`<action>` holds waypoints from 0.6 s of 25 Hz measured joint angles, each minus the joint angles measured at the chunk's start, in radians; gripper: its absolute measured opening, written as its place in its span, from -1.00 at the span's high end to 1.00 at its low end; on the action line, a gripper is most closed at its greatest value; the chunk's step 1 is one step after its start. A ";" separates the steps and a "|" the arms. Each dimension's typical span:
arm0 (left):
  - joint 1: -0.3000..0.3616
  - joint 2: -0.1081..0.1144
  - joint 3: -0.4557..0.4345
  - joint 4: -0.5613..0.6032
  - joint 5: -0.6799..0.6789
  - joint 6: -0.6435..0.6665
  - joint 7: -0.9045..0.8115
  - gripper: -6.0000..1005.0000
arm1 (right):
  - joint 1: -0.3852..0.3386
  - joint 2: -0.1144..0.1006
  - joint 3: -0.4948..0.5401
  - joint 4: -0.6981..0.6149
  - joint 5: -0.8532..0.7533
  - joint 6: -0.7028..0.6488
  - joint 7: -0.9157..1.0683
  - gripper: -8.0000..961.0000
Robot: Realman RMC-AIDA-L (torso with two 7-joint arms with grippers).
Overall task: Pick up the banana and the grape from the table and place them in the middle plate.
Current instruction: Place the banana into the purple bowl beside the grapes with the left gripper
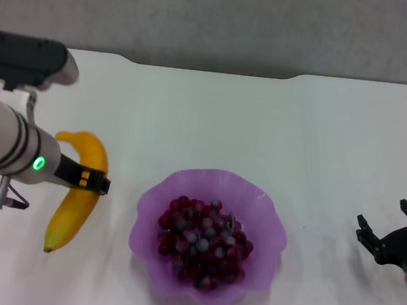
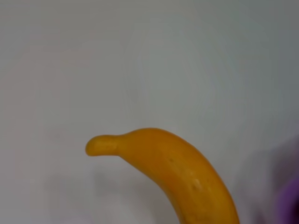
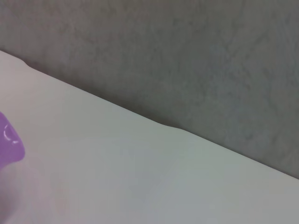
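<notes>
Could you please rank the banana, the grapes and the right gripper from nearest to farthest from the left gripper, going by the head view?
1. The banana, directly at the left gripper, above the table's left side.
2. The grape bunch, inside the middle plate at centre.
3. The right gripper, far right.

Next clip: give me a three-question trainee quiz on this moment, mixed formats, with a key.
1. True or false: the grape bunch already lies inside the middle plate.
2. Multiple choice: where is the banana? A) in the plate B) held above the table, on the robot's left of the plate C) lifted above the plate
3. Fill in: the gripper closed on the banana's middle is the ____ gripper; the other, the right gripper, sits low at the table's right side.

Key: 1 true. 2 B. 3 left.
</notes>
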 joint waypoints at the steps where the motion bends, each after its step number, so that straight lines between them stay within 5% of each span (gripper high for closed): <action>1: 0.011 0.000 -0.013 -0.036 -0.022 -0.021 0.018 0.00 | 0.000 0.000 0.000 0.000 0.000 0.000 0.000 -0.71; 8: 0.009 0.001 -0.075 -0.088 -0.258 -0.093 0.142 -0.02 | 0.000 0.000 0.000 0.000 0.000 0.000 0.000 -0.71; 15: -0.036 -0.005 -0.002 0.012 -0.469 -0.001 0.215 -0.04 | 0.003 -0.001 0.001 0.005 0.000 -0.003 0.000 -0.71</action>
